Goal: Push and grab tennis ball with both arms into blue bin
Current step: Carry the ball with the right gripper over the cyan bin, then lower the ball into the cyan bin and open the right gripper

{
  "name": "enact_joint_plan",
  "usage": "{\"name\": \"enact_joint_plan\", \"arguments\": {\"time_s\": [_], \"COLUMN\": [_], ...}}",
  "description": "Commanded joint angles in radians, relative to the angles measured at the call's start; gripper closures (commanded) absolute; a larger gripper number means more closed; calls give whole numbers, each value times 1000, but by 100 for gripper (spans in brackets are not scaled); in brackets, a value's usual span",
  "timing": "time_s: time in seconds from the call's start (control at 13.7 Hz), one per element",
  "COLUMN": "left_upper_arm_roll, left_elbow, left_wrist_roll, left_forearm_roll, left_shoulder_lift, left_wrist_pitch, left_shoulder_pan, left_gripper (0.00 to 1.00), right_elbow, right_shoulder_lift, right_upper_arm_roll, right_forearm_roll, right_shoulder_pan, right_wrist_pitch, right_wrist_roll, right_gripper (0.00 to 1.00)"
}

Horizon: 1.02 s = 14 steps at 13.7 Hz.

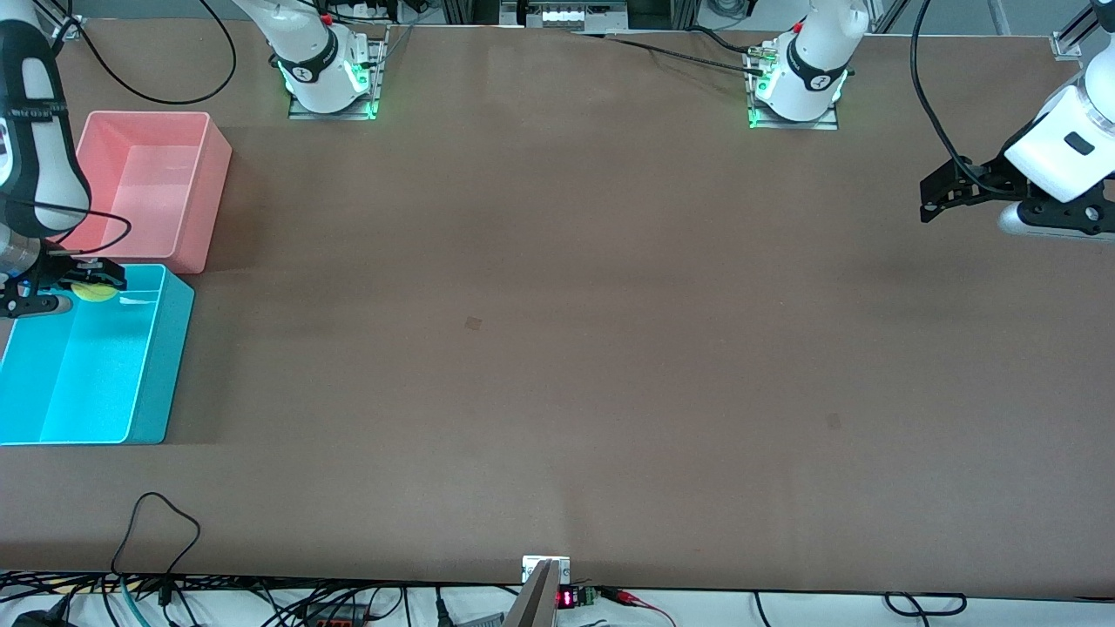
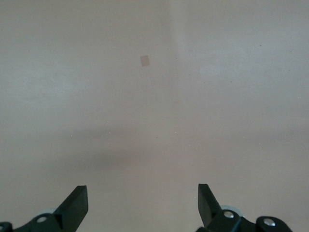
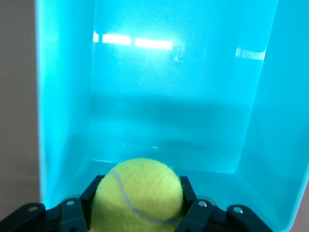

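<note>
Tennis ball [image 1: 93, 290] sits pinched between the fingers [image 3: 190, 215] of our right gripper [image 1: 87, 283], which hangs over the blue bin [image 1: 161, 366], above the end of the bin next to the pink tub [image 1: 209, 174]. Our left gripper [image 1: 941, 196] waits in the air over the bare brown tabletop [image 1: 557, 348] at the left arm's end, its fingers [image 2: 77, 205] spread wide and holding nothing.
</note>
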Motion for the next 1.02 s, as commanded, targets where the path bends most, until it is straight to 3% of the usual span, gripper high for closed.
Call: {"name": "enact_joint_plan", "arguments": {"time_s": [0.0, 0.44, 0.59, 0.8, 0.88, 0.95], "left_upper_arm_roll": [-1, -1, -3, -4, -6, -6], "left_elbow": [-7, -10, -8, -9, -8, -8], "left_wrist_roll": [7, 7, 7, 7, 7, 7], "left_forearm_roll": [-8, -6, -5, -5, -5, -5], "left_shoulder_lift": [-15, -18, -16, -16, -16, -16], "left_wrist_pitch": [-3, -12, -9, -4, -3, -3], "left_shoulder_pan": [5, 7, 5, 5, 5, 5], "left_gripper": [0, 0, 0, 0, 0, 0], "right_elbow": [29, 29, 28, 28, 28, 28], "right_shoulder_lift": [76, 165, 179, 185, 185, 184], "right_upper_arm_roll": [-26, -32, -32, -32, -32, -32], "right_forearm_roll": [-15, -7, -7, -6, -6, -4], "right_shoulder_pan": [13, -4, -10, -10, -10, -10], "right_wrist_pitch": [48, 103, 111, 123, 123, 123], "right_wrist_roll": [11, 20, 19, 23, 23, 25], "right_gripper": [100, 100, 96, 63, 46, 19]}}
